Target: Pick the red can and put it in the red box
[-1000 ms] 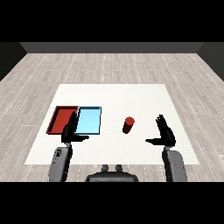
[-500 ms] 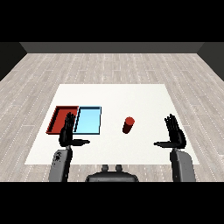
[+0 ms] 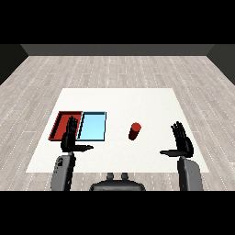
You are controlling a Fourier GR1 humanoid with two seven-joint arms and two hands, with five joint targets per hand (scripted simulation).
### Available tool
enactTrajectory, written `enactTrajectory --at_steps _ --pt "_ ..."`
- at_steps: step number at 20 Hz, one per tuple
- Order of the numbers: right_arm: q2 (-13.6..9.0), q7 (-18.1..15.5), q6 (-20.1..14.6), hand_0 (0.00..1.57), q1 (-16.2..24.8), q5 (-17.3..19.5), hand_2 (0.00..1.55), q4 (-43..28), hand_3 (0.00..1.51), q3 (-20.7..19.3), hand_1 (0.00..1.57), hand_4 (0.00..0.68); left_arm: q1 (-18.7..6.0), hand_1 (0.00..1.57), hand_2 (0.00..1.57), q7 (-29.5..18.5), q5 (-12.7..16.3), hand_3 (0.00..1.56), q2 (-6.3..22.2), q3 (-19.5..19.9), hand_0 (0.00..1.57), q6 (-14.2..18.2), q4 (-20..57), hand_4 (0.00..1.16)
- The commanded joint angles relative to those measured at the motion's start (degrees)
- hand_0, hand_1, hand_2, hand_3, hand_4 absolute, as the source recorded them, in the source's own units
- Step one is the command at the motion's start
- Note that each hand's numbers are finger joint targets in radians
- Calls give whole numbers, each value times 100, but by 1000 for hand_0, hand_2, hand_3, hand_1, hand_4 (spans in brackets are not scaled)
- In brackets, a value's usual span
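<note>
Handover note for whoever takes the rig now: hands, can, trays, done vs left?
Left hand: open, holds nothing, over the near edge of the red tray.
Right hand: open, holds nothing, to the right of the can and apart from it.
Red can: upright on the table, right of the blue tray.
Done: nothing.
Left: grasp can, put it in red tray.

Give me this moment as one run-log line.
red can: upright on table, untouched | right hand: open, apart from can | left hand: open by red tray

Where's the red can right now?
In the head view, the red can stands upright on the white table, right of the light blue tray and ahead-left of the open right hand.
</note>
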Motion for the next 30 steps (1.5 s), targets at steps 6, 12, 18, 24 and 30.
enactTrajectory --at_steps 6,12,18,24,30 --pt "42 160 -122 0 -798 188 0 705 0 40 0 0 -332 0 0 -446 -62 0 -117 66 0 100 608 0" --pt "441 301 -490 0 -929 414 0 699 0 373 0 0 425 0 0 106 193 0 0 38 0 -31 -611 0" --pt "522 661 -313 0 -963 107 0 819 0 443 0 0 103 0 0 -147 100 0 -121 -6 0 38 -8 0" --pt "605 515 -427 0 -1724 -76 0 1782 0 280 0 0 379 0 0 -31 -111 0 -234 -222 0 202 -483 0" --pt "786 276 -510 0 -1253 197 0 1568 0 684 0 0 210 0 0 100 36 0 -143 -101 0 146 -320 0"
